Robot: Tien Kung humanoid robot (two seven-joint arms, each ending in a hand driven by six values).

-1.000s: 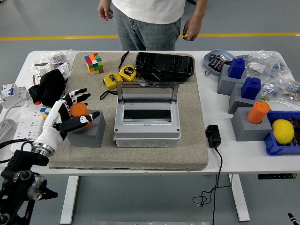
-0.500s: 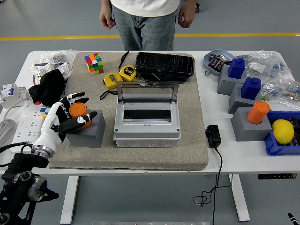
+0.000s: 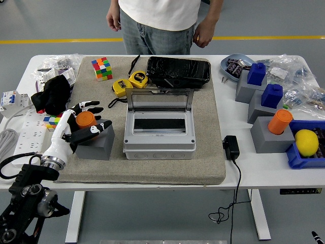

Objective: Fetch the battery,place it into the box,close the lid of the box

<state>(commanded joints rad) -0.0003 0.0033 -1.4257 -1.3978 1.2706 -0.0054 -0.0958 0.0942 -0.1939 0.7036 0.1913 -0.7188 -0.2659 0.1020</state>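
Your left hand (image 3: pixel 76 127) is at the left side of the brown mat (image 3: pixel 213 152). Its fingers (image 3: pixel 91 107) curl loosely around the orange battery (image 3: pixel 85 119). The thumb sits in front of the battery and the other fingers reach around the back. You cannot tell if they squeeze it or only touch it. The battery stands up in the top of a gray block (image 3: pixel 96 145), right under your hand. Your right hand is not in the picture.

Just to the right of your hand is the gray box (image 3: pixel 159 137). Its clear lid (image 3: pixel 160 100) stands open at the back, and the inside looks dark. Behind the box lies a shiny black bag (image 3: pixel 179 72).

Past your fingertips, farther from you, are two yellow tape measures (image 3: pixel 129 83) and a colored cube (image 3: pixel 102 68). Just left of your hand is a black cloth (image 3: pixel 52 94). A second small cube (image 3: pixel 51 121) lies right beside your wrist, with a white power strip (image 3: pixel 20 137) near it.

Far off to your right, across the white table (image 3: pixel 254 175), is a black plug (image 3: pixel 231 147) with its cord hanging down. More gray blocks (image 3: pixel 264 137) stand there, two with blue tops (image 3: pixel 264 84) and one with an orange top (image 3: pixel 279 122). A yellow lemon (image 3: pixel 306 142) sits in a blue tray (image 3: pixel 299 160).

A person (image 3: pixel 160 23) stands at the far side of the table, with both hands hanging down and holding nothing you can see.
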